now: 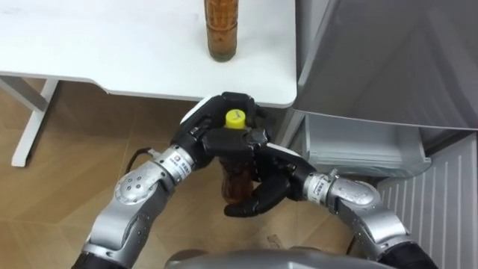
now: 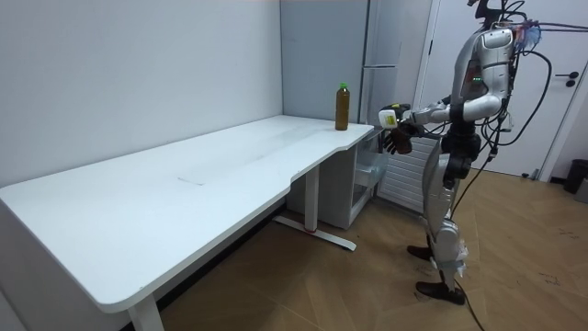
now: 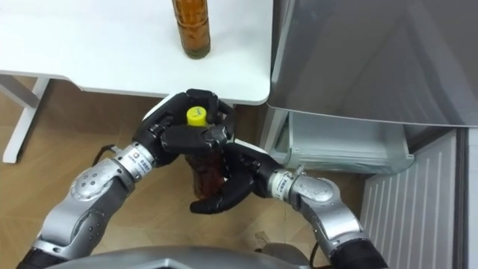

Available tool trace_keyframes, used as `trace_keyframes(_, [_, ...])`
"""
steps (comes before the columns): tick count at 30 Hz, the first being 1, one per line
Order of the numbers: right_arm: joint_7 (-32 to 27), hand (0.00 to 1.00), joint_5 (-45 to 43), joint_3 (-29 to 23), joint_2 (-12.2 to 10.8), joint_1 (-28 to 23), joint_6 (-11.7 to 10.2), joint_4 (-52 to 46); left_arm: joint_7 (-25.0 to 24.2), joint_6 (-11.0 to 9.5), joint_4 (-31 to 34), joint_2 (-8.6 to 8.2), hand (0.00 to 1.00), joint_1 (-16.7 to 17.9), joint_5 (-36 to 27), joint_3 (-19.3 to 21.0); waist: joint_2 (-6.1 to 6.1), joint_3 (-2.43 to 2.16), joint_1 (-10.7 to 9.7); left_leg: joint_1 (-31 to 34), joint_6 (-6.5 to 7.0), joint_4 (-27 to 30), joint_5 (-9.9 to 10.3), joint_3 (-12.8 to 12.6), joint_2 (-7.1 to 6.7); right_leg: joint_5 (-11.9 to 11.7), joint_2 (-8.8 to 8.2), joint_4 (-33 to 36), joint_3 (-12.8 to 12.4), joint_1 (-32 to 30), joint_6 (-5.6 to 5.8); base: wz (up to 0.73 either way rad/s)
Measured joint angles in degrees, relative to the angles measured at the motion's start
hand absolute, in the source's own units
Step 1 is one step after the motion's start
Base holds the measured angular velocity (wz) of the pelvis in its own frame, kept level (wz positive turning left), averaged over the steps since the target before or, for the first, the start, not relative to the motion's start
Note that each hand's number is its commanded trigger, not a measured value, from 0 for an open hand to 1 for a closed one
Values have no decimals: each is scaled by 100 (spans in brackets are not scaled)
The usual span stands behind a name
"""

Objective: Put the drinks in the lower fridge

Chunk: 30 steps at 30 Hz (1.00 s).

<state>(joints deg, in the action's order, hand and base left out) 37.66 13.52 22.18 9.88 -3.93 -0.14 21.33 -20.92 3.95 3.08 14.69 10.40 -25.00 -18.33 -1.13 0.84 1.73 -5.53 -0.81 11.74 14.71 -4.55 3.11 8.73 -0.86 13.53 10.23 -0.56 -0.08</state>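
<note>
I hold a brown drink bottle [image 1: 237, 179] with a yellow cap upright in front of my chest, just off the white table's corner [image 1: 254, 93]. My left hand [image 1: 203, 136] is curled round its neck and shoulder. My right hand [image 1: 263, 196] is open around its lower part. A second brown bottle [image 1: 222, 30] with a green cap [image 2: 343, 85] stands on the table near that corner. To my right the lower fridge compartment [image 1: 362, 146] stands open, a pale drawer-like space under the grey upper door [image 1: 388, 52].
A long white table [image 2: 184, 184] runs along the wall, with a leg [image 1: 30, 119] on the wooden floor. A white ribbed panel [image 1: 441, 202] stands beside the open compartment. I stand on the open floor in front of the table's corner and the fridge.
</note>
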Motion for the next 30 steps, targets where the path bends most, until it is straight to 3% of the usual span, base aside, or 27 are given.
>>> trace_keyframes(10, [-85, 100, 1, 165, 83, 88, -9, 0, -69, -2, -2, 13, 100, -6, 3, -256, -20, 4, -32, 139, 0, 93, 0, -7, 1, 0, -2, 8, -4, -93, -1, 0])
trace_keyframes(14, [-67, 100, 1, 270, 146, 100, -182, 0, -63, -2, -5, 0, 100, -5, -138, -225, -21, 4, -97, 175, 0, 106, 0, -8, 4, -2, -1, 14, 3, -120, -3, 0])
trace_keyframes(19, [-75, 100, 7, 300, 136, 106, -187, 0, -51, -2, -5, -5, 100, -5, -231, -224, -29, 9, -149, 176, 0, 112, 0, -14, 5, -3, -2, 20, 3, -120, -5, 0])
trace_keyframes(20, [-75, 100, 6, 302, 136, 104, -188, 0, -50, -2, -5, -5, 85, -5, -247, -222, -30, 10, -152, 176, 0, 114, 1, -16, 5, -3, -2, 22, 3, -120, -5, 0])
trace_keyframes(21, [-75, 100, 7, 302, 137, 101, -199, 0, -46, -2, -5, -5, 16, -5, -282, -220, -29, 10, -152, 178, 0, 116, 1, -16, 5, -3, -2, 23, 3, -122, -6, 0])
trace_keyframes(22, [-73, 100, 10, 302, 137, 98, -219, 0, -45, -3, -6, -5, 0, -5, -316, -218, -30, 10, -152, 180, 0, 117, 1, -17, 5, -4, -2, 23, 3, -123, -6, 0])
trace_keyframes(30, [-72, 100, 50, 305, 147, 75, -230, 2, 50, -28, -6, 5, 0, -7, -337, -190, -27, 11, -151, 192, -1, 119, 1, -21, 5, -4, -2, 29, 0, -140, -6, 0])
